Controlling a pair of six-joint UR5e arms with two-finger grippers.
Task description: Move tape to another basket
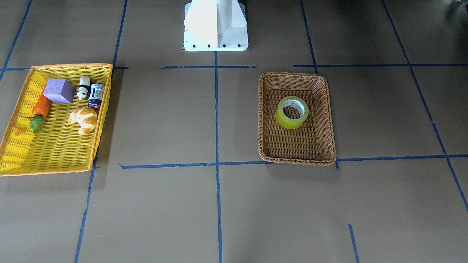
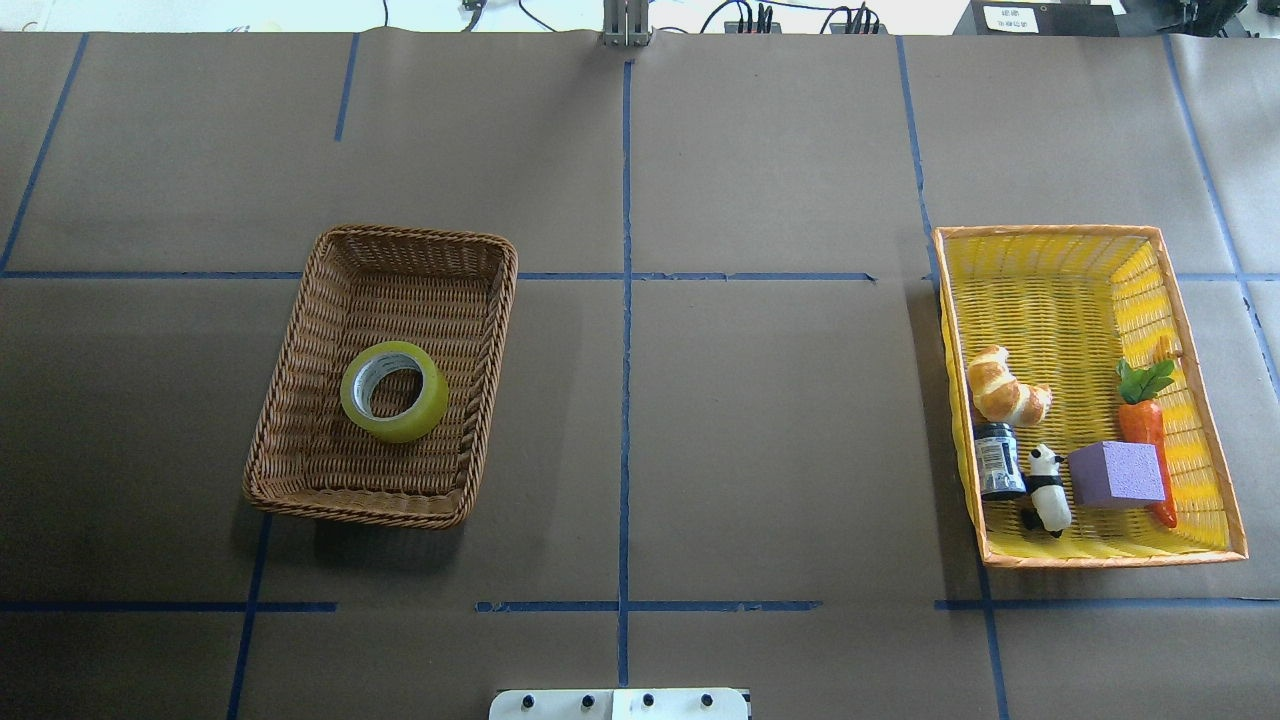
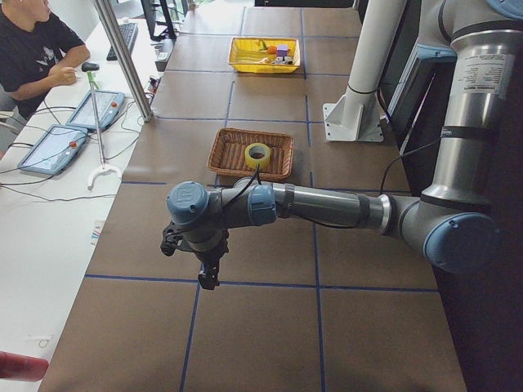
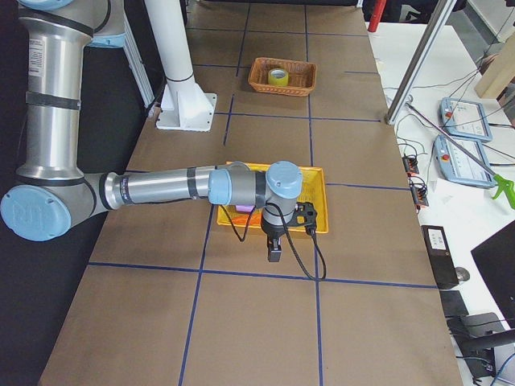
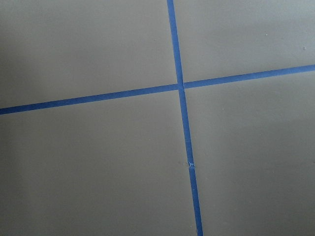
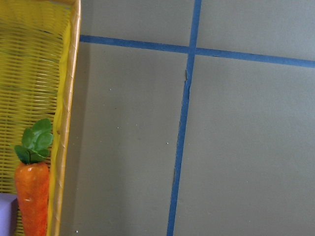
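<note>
The yellow-green tape roll lies flat inside the brown wicker basket, also in the front view and the left side view. The yellow basket holds the other items. My left gripper shows only in the left side view, hanging above bare table far from the wicker basket. My right gripper shows only in the right side view, just outside the yellow basket. I cannot tell whether either is open or shut.
The yellow basket holds a croissant, a dark jar, a panda figure, a purple block and a toy carrot. The white robot base stands at the table's edge, midway along its length. An operator sits at the side desk.
</note>
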